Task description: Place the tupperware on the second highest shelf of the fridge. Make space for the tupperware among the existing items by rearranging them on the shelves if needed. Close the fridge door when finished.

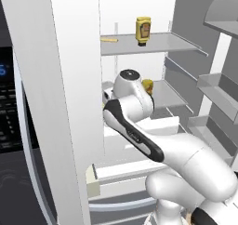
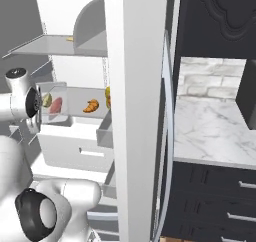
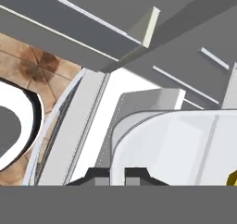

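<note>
You are seeing the yellow bottle standing upright on an upper shelf while the white arm is reaching into the fridge.

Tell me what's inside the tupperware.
Through the translucent tupperware a yellow-green piece and a red-pink piece show in the right base view. The arm covers its left edge, so anything there is hidden.

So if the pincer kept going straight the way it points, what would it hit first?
Hard to judge depth: the pincer, shut on the tupperware rim, points downward past it toward the fridge's white drawer, probably met first.
</note>
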